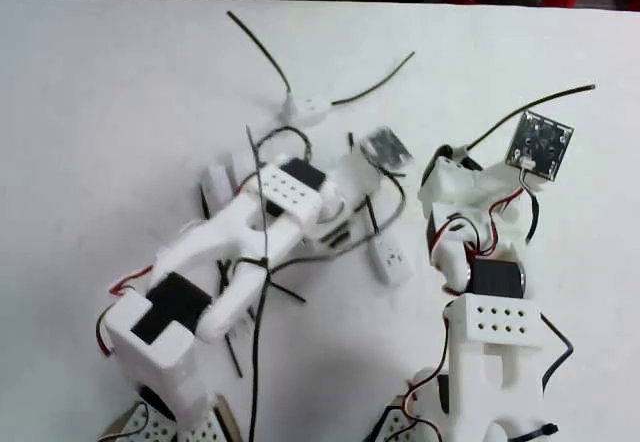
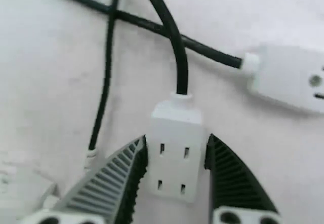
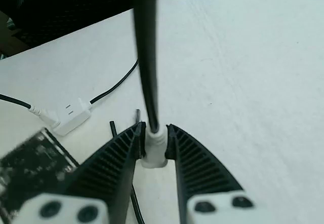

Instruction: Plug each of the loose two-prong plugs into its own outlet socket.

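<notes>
The white desk [image 1: 90, 102] bears a socket block [image 1: 390, 259] at its centre, a corded socket [image 1: 305, 110] toward twelve o'clock, and loose black cords [image 1: 262, 50].

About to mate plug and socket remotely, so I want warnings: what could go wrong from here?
1. The right gripper pinches the plug with its prongs hidden, so lining them up with the slots is hard to judge and they may miss.
2. Black cords cross just beyond the outlet socket at the left gripper. They could snag or drag it when an arm moves.
</notes>
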